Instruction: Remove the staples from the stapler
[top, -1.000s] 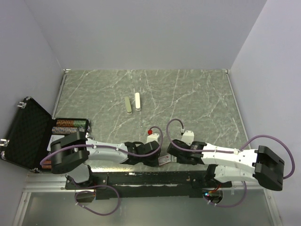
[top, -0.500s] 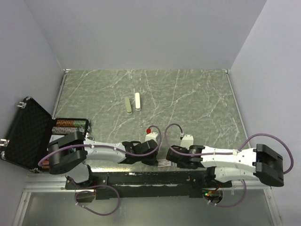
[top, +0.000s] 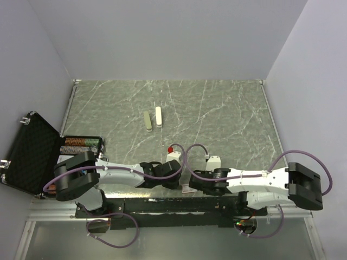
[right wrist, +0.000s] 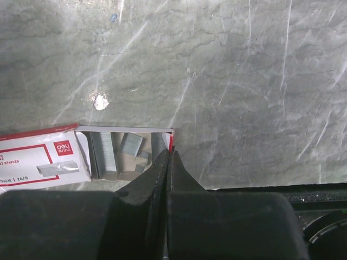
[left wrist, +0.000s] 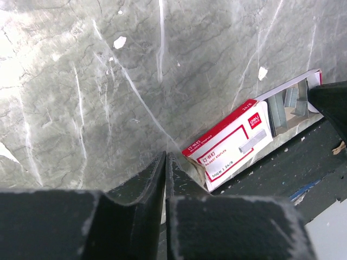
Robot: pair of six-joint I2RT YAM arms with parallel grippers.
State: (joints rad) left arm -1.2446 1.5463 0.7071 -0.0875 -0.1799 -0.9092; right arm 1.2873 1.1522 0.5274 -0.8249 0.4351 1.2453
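Down at the near edge, both arms crowded a red-and-white box (left wrist: 230,143). The left gripper (left wrist: 165,161) had its fingers pressed together just beside the box's corner, holding nothing. The right gripper (right wrist: 169,157) was closed tight too, its tips at the end wall of the open tray (right wrist: 124,129); whether cardboard was caught between them, I couldn't tell. The staples (right wrist: 103,154) lay in that tray in loose grey strips. The greenish stapler (top: 147,121) and the white stapler (top: 158,116) lay side by side, well up the table.

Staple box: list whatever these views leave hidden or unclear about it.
Right wrist: the staple box is cut off by the left edge; whether the right gripper pinches its tray wall is unclear.
Left wrist: the right gripper hides the tray's end.
Top external: both arms cover most of it.
The staples: too small to count.
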